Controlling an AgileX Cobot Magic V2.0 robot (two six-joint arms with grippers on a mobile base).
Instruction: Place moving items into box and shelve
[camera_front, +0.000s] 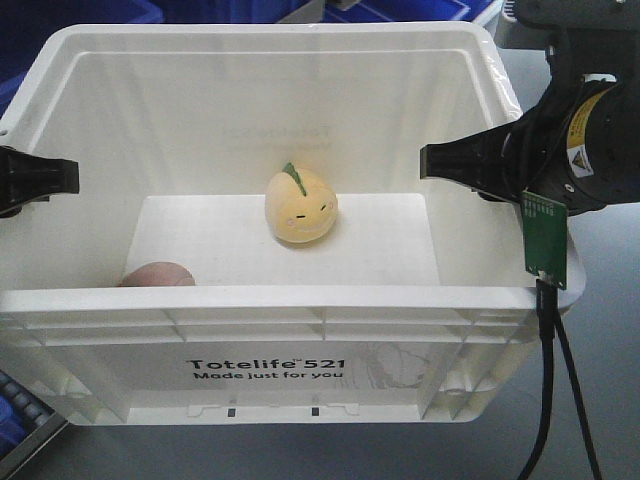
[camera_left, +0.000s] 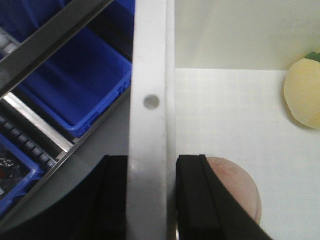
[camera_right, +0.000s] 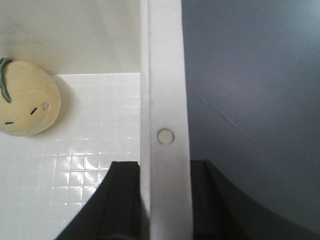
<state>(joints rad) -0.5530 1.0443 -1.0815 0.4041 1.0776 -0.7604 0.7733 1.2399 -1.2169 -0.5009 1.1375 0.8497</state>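
Rims of the cream-white rectangular plastic tote (camera_front: 300, 300) are pinched by left gripper (camera_left: 150, 167) and right gripper (camera_right: 165, 172). Raise both together, keeping it level.

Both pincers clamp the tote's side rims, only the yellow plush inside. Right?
No: the pinkish plush is inside too, by the left pincer, per the left wrist view. Yellow plush in the tote, right pincer also on its rim: correct.
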